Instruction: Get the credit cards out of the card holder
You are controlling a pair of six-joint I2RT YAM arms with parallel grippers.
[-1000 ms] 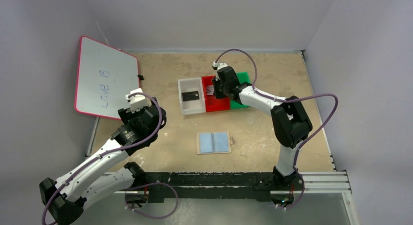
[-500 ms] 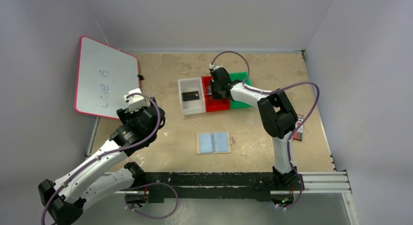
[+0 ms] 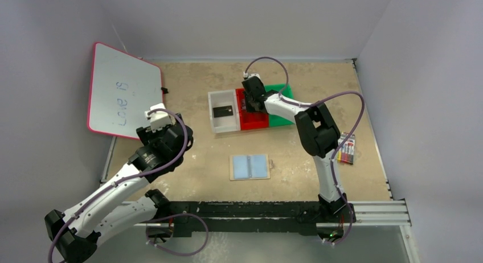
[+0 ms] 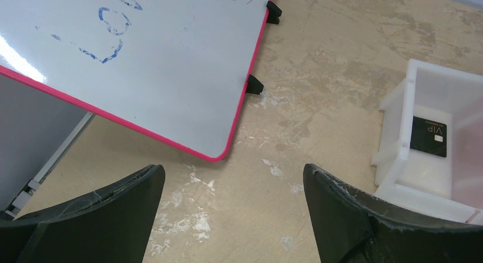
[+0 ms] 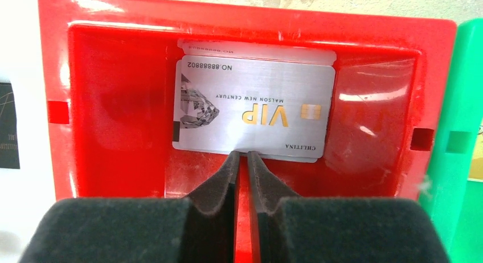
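Folded at the elbow and drawn in toward the middle within the last second, right arm now clear of the pack of markers (image 3: 346,149) at the right edge of the surface (image 3: 193,160); left arm as before. Right claw (image 5: 243,156) low inside the red bin (image 5: 119,103), pads nearly together with only a sliver of red between them, tips at the near edge of a silvery credit card (image 5: 253,112) marked VIP and lying flat on the bin floor. Beneath it, peeking out at the far edge, a second pale card (image 5: 256,48). Left of the red bin and touching it, a white bin (image 3: 212,112) with a black card (image 3: 222,111) flat inside; right of it, a green bin (image 3: 283,92). Nearer the arm bases, well apart from the bins, the card holder (image 3: 249,167) open flat, both blue-grey panels up. Left claw (image 4: 232,171) spread wide above the surface, near the corner of a pink-framed whiteboard (image 3: 122,92) at the left edge, blue handwriting on it.
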